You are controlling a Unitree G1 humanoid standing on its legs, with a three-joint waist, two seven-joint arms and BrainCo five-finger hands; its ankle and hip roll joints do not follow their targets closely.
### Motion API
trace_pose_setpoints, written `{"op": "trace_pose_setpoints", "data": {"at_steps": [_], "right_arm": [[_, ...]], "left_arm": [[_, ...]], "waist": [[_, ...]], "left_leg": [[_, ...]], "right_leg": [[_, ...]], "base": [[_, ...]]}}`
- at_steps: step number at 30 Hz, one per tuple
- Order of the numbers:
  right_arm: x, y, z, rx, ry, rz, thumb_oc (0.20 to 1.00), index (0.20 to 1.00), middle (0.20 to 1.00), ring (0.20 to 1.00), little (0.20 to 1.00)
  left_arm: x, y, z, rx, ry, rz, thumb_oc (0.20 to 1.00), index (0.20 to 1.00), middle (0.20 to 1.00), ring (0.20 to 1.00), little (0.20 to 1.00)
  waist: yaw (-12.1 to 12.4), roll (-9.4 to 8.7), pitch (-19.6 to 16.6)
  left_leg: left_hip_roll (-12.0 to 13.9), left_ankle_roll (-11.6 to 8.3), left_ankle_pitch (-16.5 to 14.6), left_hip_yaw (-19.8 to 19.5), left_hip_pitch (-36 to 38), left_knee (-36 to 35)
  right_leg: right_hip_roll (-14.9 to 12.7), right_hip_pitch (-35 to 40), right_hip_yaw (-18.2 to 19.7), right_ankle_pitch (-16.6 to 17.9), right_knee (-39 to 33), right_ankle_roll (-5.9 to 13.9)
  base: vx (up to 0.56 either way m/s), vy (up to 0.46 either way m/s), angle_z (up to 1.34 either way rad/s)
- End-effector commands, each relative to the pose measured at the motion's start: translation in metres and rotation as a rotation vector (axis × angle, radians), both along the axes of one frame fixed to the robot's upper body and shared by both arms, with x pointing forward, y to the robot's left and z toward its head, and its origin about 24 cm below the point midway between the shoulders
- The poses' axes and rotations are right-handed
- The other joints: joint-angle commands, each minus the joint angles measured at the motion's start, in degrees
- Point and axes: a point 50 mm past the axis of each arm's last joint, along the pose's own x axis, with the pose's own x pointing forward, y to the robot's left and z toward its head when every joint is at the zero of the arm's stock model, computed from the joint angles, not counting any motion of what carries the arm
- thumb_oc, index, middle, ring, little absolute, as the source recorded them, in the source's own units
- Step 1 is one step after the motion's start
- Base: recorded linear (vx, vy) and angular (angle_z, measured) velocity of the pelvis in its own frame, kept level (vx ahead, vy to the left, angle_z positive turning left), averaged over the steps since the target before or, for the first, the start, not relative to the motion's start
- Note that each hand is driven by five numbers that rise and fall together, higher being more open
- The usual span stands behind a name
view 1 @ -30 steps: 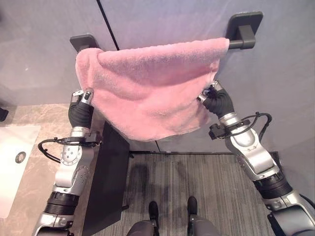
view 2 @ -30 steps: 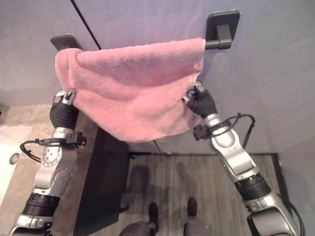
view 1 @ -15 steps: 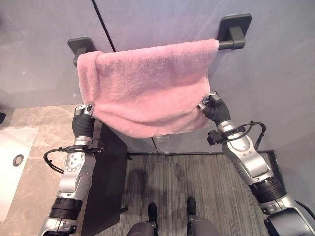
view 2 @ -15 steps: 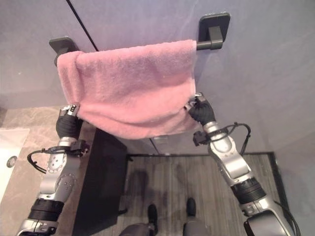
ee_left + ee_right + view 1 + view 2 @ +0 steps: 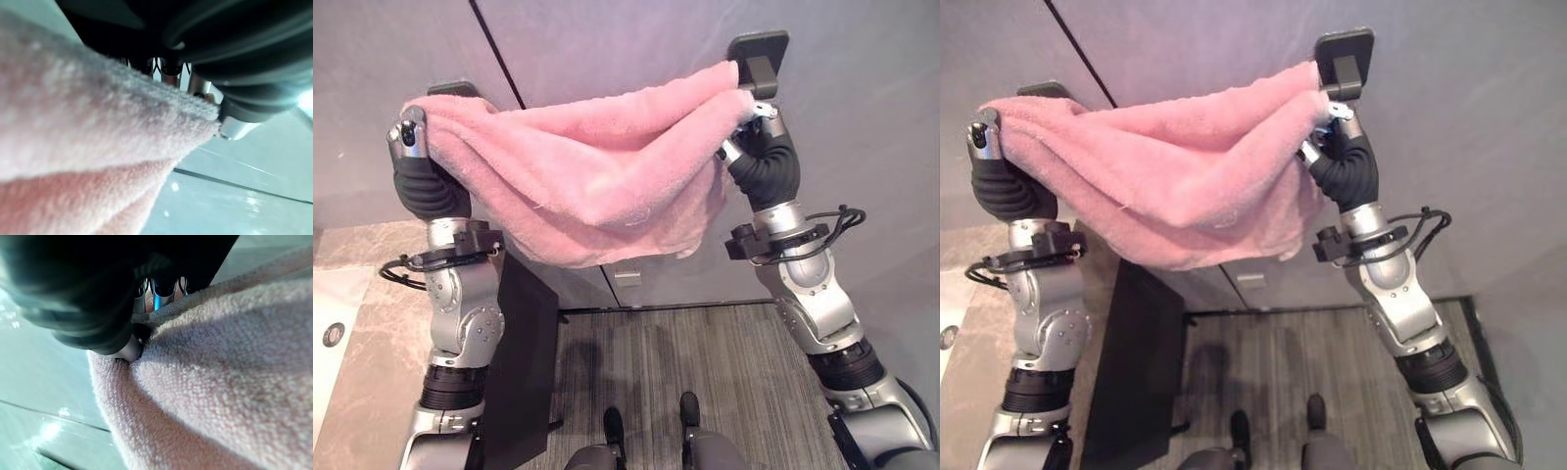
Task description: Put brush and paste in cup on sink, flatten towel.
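A pink towel (image 5: pixel 597 176) hangs over a dark wall bar and sags in a loose fold in the middle. My left hand (image 5: pixel 416 166) is raised at the towel's left end, level with the bar, and grips the cloth there. My right hand (image 5: pixel 759 147) is up at the right end, just under the right bracket (image 5: pixel 759 49), pinching the other corner. In the left wrist view the towel's edge (image 5: pixel 73 127) runs between the fingers (image 5: pixel 168 71) and the thumb. In the right wrist view the thumb (image 5: pixel 129 347) presses into the towel (image 5: pixel 234 362).
The bar's left bracket (image 5: pixel 450 88) peeks out above the cloth on the grey wall. A marble counter (image 5: pixel 372 372) with a white sink (image 5: pixel 328 313) lies at lower left. A black panel (image 5: pixel 514 372) stands beside it, with striped flooring (image 5: pixel 705 362) below.
Both hands have risen from below the towel to bar height, carrying its lower corners up, so the cloth now bunches and sags between them.
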Motion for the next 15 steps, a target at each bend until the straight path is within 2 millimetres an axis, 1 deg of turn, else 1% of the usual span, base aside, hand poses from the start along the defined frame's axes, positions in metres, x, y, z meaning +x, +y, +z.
{"op": "trace_pose_setpoints", "data": {"at_steps": [1,2,4,5,6,9,10,11,15], "right_arm": [[0.001,0.003,-0.018,0.044,0.075,0.019,0.2,0.2,0.2,0.2,0.2],[0.001,0.002,-0.018,0.044,0.076,0.018,0.2,0.2,0.2,0.2,0.2],[0.009,-0.002,-0.037,0.017,0.173,-0.021,0.2,0.2,0.2,0.2,0.2],[0.012,-0.004,-0.04,0.021,0.192,-0.034,0.2,0.2,0.2,0.2,0.2],[0.013,-0.005,-0.038,0.032,0.189,-0.044,0.2,0.2,0.2,0.2,0.2],[0.009,-0.009,-0.025,0.062,0.127,-0.044,0.2,0.2,0.2,0.2,0.2],[0.009,-0.009,-0.025,0.062,0.127,-0.044,0.2,0.2,0.2,0.2,0.2],[0.006,-0.01,-0.017,0.076,0.08,-0.053,0.2,0.2,0.2,0.2,0.2],[0.004,-0.008,-0.01,0.097,0.033,-0.06,0.2,0.2,0.2,0.2,0.2]], "left_arm": [[0.007,0.021,-0.038,0.175,0.23,0.106,0.2,0.2,0.2,0.2,0.2],[0.008,0.021,-0.038,0.176,0.231,0.105,0.2,0.2,0.2,0.2,0.2],[0.012,0.024,-0.062,0.292,0.368,0.101,0.2,0.2,0.2,0.2,0.2],[0.012,0.025,-0.059,0.299,0.363,0.106,0.2,0.2,0.2,0.2,0.2],[0.012,0.025,-0.053,0.286,0.332,0.102,0.2,0.2,0.2,0.2,0.2],[0.006,0.027,-0.036,0.211,0.227,0.084,0.2,0.2,0.2,0.2,0.2],[0.006,0.028,-0.036,0.211,0.227,0.084,0.2,0.2,0.2,0.2,0.2],[0.005,0.027,-0.029,0.148,0.18,0.083,0.2,0.2,0.2,0.2,0.2],[0.005,0.025,-0.026,0.105,0.157,0.101,0.2,0.2,0.2,0.2,0.2]], "waist": [[0.3,-4.9,-2.7],[0.3,-4.89,-2.8],[0.5,-4.49,-3.0],[0.5,-4.37,-3.1],[0.5,-4.3,-3.2],[0.5,-4.32,-3.6],[0.5,-4.31,-3.5],[0.5,-4.42,-3.8],[0.5,-4.41,-3.9]], "left_leg": [[-3.6,0.23,-4.9,1.1,5.0,2.9],[-3.5,0.22,-5.0,1.1,5.1,2.9],[-3.5,0.25,-4.8,1.2,5.3,2.9],[-3.4,0.21,-4.8,1.2,5.3,2.9],[-3.4,0.17,-4.7,1.2,5.3,2.9],[-3.3,0.14,-4.6,1.0,5.5,2.6],[-3.3,0.14,-4.6,1.0,5.6,2.6],[-3.3,0.13,-4.6,0.9,5.6,2.5],[-3.3,0.08,-4.6,0.8,5.6,2.4]], "right_leg": [[-4.5,2.1,4.7,2.7,-5.2,4.4],[-4.5,2.1,4.7,2.7,-5.2,4.4],[-4.5,2.4,4.5,2.7,-5.1,4.37],[-4.5,2.4,4.5,2.7,-5.1,4.38],[-4.5,2.4,4.4,2.7,-5.1,4.39],[-4.4,2.5,4.4,2.6,-5.2,4.38],[-4.4,2.6,4.4,2.6,-5.3,4.38],[-4.3,2.6,4.4,2.5,-5.3,4.38],[-4.3,2.7,4.3,2.5,-5.4,4.34]], "base": [[0.0,0.0,0.0],[0.0,0.0,0.0],[0.0,-0.001,0.02],[0.0,0.001,0.05],[0.0,0.0,0.0],[0.0,0.0,0.0],[0.0,0.0,0.0],[0.0,0.0,0.0],[0.0,0.0,0.0]]}}
